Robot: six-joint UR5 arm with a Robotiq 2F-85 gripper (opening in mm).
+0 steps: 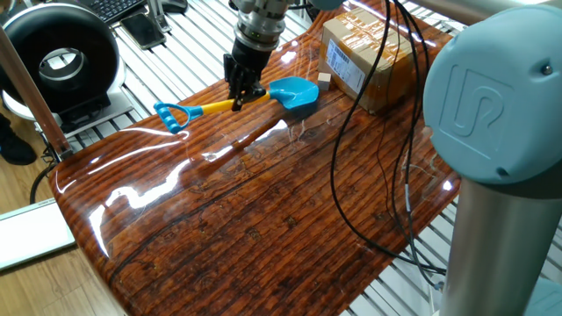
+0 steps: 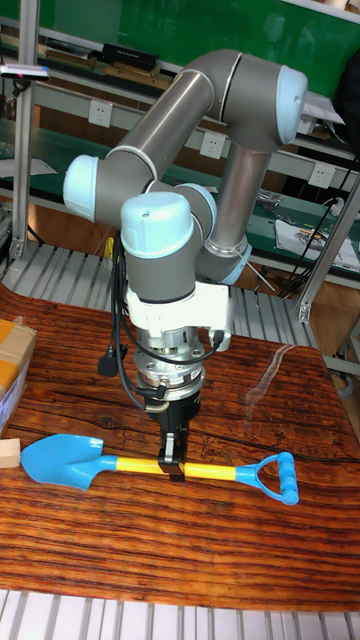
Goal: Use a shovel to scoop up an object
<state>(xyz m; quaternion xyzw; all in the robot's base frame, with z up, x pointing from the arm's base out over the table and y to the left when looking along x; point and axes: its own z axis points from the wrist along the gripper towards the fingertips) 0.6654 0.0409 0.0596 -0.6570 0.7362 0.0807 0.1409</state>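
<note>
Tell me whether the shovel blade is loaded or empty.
Empty. The shovel blade shows bare blue; the cube sits on the table beside its tip. The tool grips the shaft.

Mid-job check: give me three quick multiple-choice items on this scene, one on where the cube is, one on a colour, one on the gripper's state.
1. The cube lies:
A. between shovel blade and cardboard box
B. beside the shovel's handle
C. on the blade

2. The shaft of the shovel is:
A. red
B. yellow
C. green

3. The gripper is:
A. open above the table
B. shut on the cube
C. shut on the shovel's shaft

Answers:
1 A, it rests on the table by the cardboard box.
2 B, yellow between blue ends.
3 C, fingers clamp the shaft mid-length.
</note>
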